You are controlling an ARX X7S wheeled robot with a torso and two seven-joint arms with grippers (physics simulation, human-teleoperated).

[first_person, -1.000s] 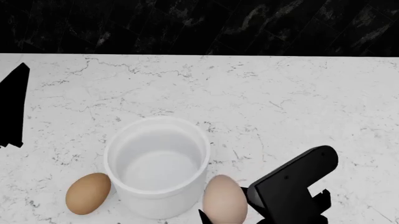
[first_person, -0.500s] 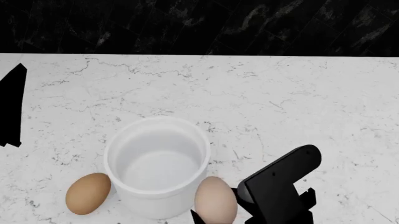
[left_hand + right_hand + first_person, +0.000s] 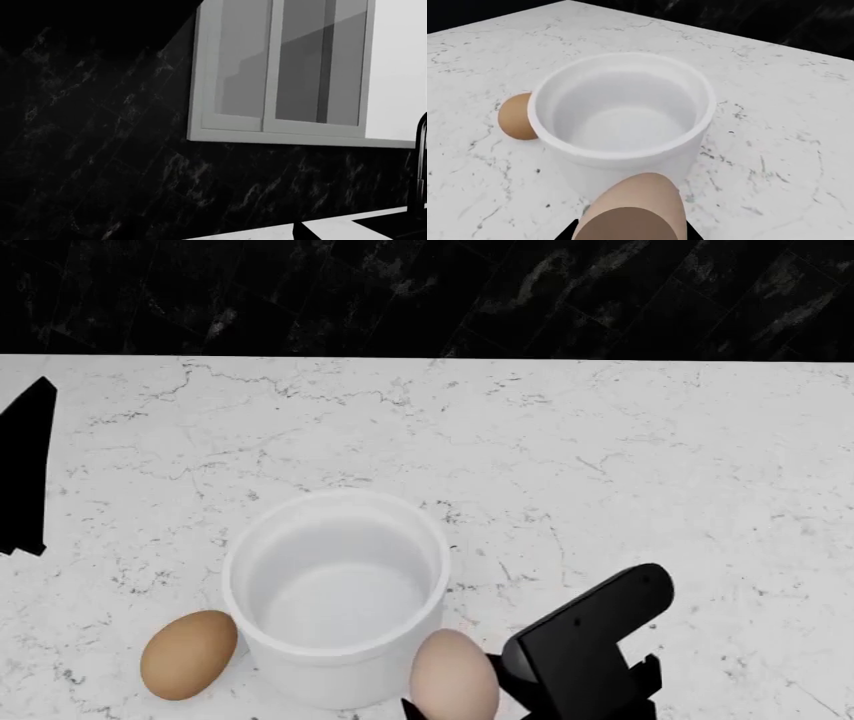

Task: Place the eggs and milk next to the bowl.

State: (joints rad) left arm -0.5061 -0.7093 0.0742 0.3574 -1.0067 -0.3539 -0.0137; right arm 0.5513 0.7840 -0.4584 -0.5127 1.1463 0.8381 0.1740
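The white bowl (image 3: 327, 670) (image 3: 600, 175) stands upright on the marble counter. A tan-brown egg (image 3: 188, 654) (image 3: 515, 117) lies against its left side. My right gripper (image 3: 454, 698) (image 3: 630, 232) is shut on the paler egg (image 3: 454, 672) (image 3: 634, 205), which is close against the bowl's front-right wall. I cannot tell whether that egg touches the counter. A black piece of my left arm (image 3: 27, 465) shows at the left edge; a tip of its jaws shows at the bottom of the left wrist view. The milk is out of view.
The white marble counter (image 3: 601, 460) runs back to a black marble wall (image 3: 427, 290). The left wrist view shows that wall, a white-framed window, a dark tap (image 3: 420, 165) and a strip of counter.
My right gripper has carried the paler egg a little to the left, closer to the bowl. The bowl and the brown egg have not moved.
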